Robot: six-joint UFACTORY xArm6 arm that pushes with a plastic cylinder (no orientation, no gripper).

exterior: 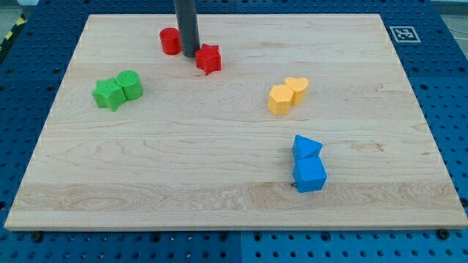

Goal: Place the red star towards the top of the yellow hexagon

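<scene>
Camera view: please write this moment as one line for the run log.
my tip: between red cylinder and red star | yellow hexagon: touching yellow heart | red star: far left of hexagon, not placed

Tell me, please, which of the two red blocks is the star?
The red star is the one just right of my tip, with jagged points. The other red block, left of the tip, is a round cylinder.

A red cylinder (pixel 170 41) sits near the top edge of the bench (pixel 183 183). At the view's left a green star (pixel 109 94) touches a green cylinder (pixel 130 84). A yellow heart (pixel 297 88) lies right of centre, and below it a blue triangle (pixel 306 147) touches a blue cube (pixel 309 174).
</scene>
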